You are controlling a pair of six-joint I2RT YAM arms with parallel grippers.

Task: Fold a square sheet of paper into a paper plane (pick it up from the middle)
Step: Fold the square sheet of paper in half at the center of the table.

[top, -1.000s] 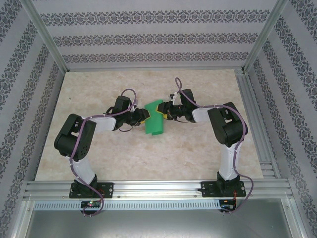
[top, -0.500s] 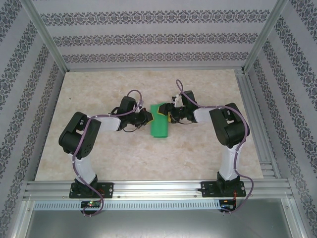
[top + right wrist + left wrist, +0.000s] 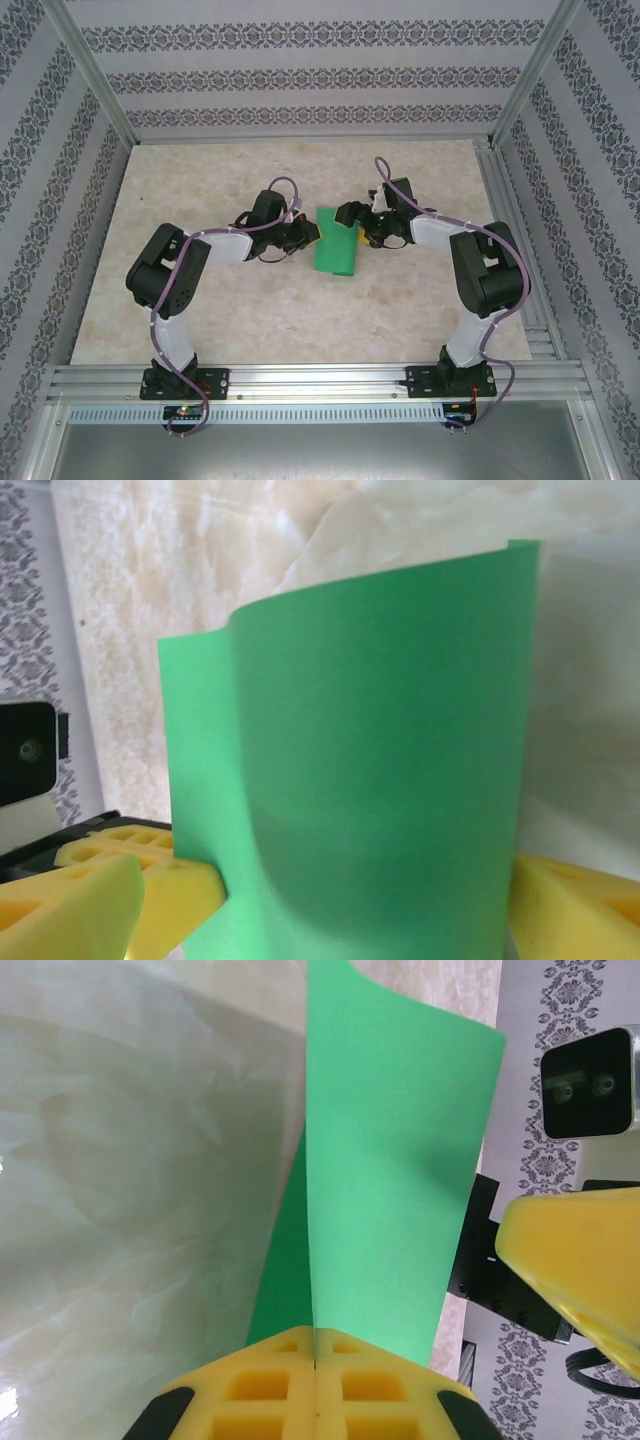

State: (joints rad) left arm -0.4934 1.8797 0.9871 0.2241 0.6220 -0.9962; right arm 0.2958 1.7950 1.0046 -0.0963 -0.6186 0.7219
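The square sheet of paper is bright green and stands curled above the middle of the table. My left gripper is shut on its left edge. In the left wrist view the yellow pads pinch the sheet where it bends. My right gripper is open at the sheet's right side. Its yellow fingers stand wide apart on either side of the curved paper. The left gripper's pad holds the paper's edge there. A paper plane is out of view.
The beige marble-patterned tabletop lies under the paper. Patterned walls and an aluminium frame enclose the table, with a rail along the near edge by the arm bases.
The left gripper closed on the paper's edge and the right gripper opened. Both grippers and the paper shifted to the right.
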